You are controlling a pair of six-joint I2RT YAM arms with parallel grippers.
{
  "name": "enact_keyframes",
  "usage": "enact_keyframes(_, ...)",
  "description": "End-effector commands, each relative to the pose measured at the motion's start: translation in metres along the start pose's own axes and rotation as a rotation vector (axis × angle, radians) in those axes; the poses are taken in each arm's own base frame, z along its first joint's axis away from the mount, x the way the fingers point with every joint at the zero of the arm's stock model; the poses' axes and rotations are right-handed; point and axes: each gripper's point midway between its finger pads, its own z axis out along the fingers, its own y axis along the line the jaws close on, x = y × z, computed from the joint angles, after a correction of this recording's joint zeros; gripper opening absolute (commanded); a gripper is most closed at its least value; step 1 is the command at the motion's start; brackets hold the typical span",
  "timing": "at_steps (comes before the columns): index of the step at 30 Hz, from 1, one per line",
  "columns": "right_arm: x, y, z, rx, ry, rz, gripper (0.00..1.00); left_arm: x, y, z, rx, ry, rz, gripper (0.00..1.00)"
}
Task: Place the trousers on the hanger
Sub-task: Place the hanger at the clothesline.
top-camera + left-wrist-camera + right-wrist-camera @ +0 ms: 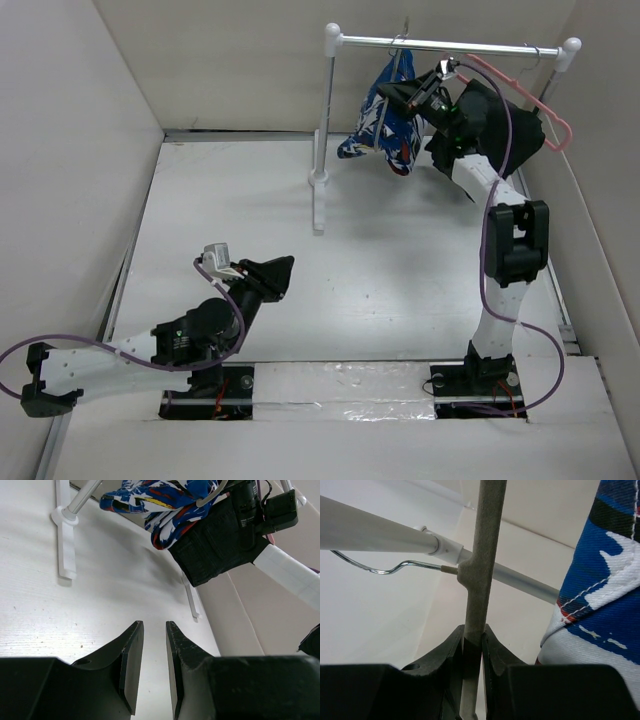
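Nearest me, well short of the rail (450,45), the left arm lies folded well above the table (250,210), the left gripper (154,626) slack, its jaws a little apart on nothing. The right arm reaches up to the rail, the right gripper (472,632) clamped on the hanger (481,555). The trousers (385,125) hang draped just beneath the rail.

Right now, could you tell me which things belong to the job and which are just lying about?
Job: trousers; hanger; right end effector, gripping the hanger; clothes rail.
Lying about: pink hanger; black cloth; left end effector, empty.
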Motion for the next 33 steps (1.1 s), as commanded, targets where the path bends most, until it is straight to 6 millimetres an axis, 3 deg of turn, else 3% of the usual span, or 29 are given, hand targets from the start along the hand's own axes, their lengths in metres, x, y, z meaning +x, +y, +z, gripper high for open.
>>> enact_keyframes(1,-0.003,0.072,-0.007,-0.231,-0.021,-0.197,0.09,-0.007,-0.005,0.001,0.001,-0.026,-0.014,0.22)
enact_keyframes(8,0.006,0.061,-0.016,-0.229,-0.011,-0.191,0.23,-0.005,-0.005,0.003,-0.010,-0.028,0.010,0.22)
enact_keyframes(16,0.009,0.052,-0.024,-0.225,-0.008,-0.189,0.26,-0.004,-0.007,0.005,-0.011,-0.027,0.025,0.22)
enact_keyframes(17,0.009,0.050,-0.024,-0.223,-0.008,-0.184,0.25,-0.005,-0.007,0.005,-0.011,-0.027,0.024,0.22)
enact_keyframes(18,0.010,0.051,-0.024,-0.226,-0.003,-0.184,0.16,-0.004,-0.007,0.005,-0.010,-0.025,0.023,0.22)
enact_keyframes(21,0.011,0.067,-0.023,-0.254,0.010,-0.213,0.05,-0.004,-0.007,0.005,-0.009,-0.024,0.022,0.22)
enact_keyframes(33,0.035,0.112,-0.025,-0.343,0.065,-0.263,0.00,-0.001,-0.006,0.006,-0.016,-0.021,0.029,0.22)
